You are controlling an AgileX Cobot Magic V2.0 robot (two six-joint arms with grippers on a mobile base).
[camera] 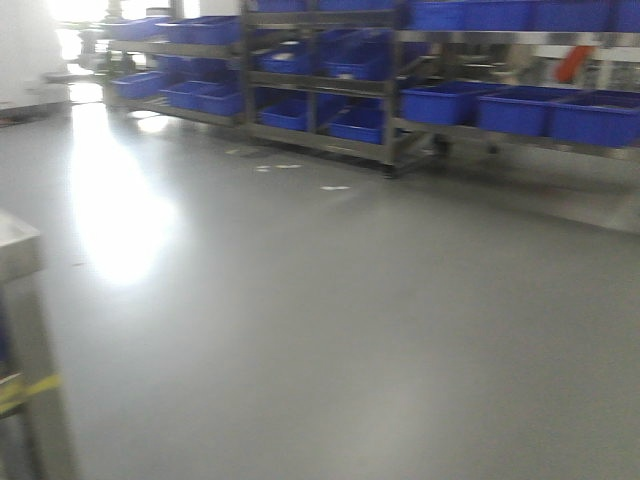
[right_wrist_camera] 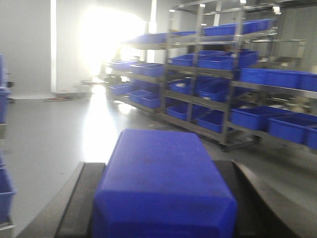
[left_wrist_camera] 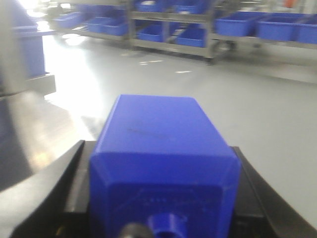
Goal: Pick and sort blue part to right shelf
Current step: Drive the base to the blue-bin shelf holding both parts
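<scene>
Grey polished floor (camera: 350, 330) across most of the front view, blurred, with 1 broad white glare patch (camera: 120, 220) toward the left; steel racks lined along the far wall, each loaded with blue bins.

Right shelf (camera: 520, 140) at the far right of that line: grey steel frame, flat front rail, 3 large open-topped blue crates (camera: 515, 108) side by side on the visible tier, more crates on the tier above; something orange (camera: 575, 60) behind it, too blurred to name. Middle rack (camera: 320, 90) just left of it, its bins tilted forward; 1 further row of bins (camera: 180, 60) beyond, half lost in the glare.

Corner of a steel table (camera: 20, 250) at the near left edge, with 1 strip of yellow tape (camera: 28, 388) across its leg.

Left gripper (left_wrist_camera: 158, 146) closed around a blue part (left_wrist_camera: 163, 168): boxy block with chamfered edges, dark fingers (left_wrist_camera: 74, 178) flush against both its sides, 1 small round stub (left_wrist_camera: 166, 225) on the near face; held above the floor, well apart from the right shelf, which shows only across the open floor in the background.

Right gripper (right_wrist_camera: 158, 166) likewise clamped on a second blue part (right_wrist_camera: 161, 188), a smooth rounded block, black fingers (right_wrist_camera: 81, 198) flanking it left and right; racks well beyond it too.

Few small white scraps (camera: 335, 187) on the floor near the foot of the middle rack.
</scene>
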